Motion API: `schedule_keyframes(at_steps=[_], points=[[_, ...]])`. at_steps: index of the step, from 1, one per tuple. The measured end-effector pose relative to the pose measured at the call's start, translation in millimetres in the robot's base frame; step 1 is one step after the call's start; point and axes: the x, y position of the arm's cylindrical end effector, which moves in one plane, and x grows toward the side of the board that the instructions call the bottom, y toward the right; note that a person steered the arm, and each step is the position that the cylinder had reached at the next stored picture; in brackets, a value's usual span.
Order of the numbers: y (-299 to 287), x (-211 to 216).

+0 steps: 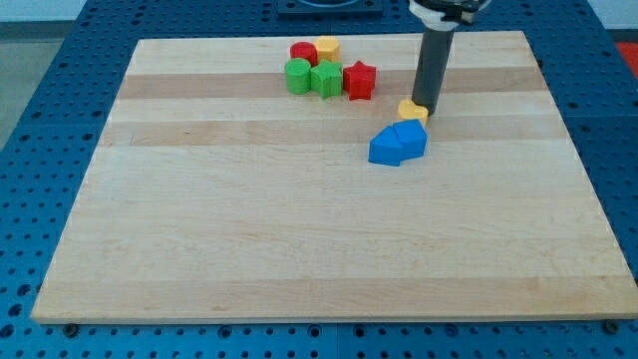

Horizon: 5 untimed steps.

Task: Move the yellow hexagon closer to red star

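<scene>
A yellow block with a flat, many-sided top, which reads as the hexagon (327, 47), sits near the view's top, touching a red round-edged block (303, 53). The red star (359, 80) lies just below and right of it, next to two green blocks (297, 75) (326, 79). My tip (426, 105) is to the right of this cluster. It stands against the right side of a second, smaller yellow block (411, 110) whose shape I cannot make out.
Two blue blocks (387, 147) (410, 138) lie touching each other just below the small yellow block and my tip. The wooden board (299, 249) rests on a blue perforated table.
</scene>
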Motion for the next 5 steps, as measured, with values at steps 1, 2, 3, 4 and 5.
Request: schedule_keyframes(at_steps=[1,2,3,4,5], points=[[-2,8],[-3,-3],[-5,-31],[-18,-57],[-28,-85]])
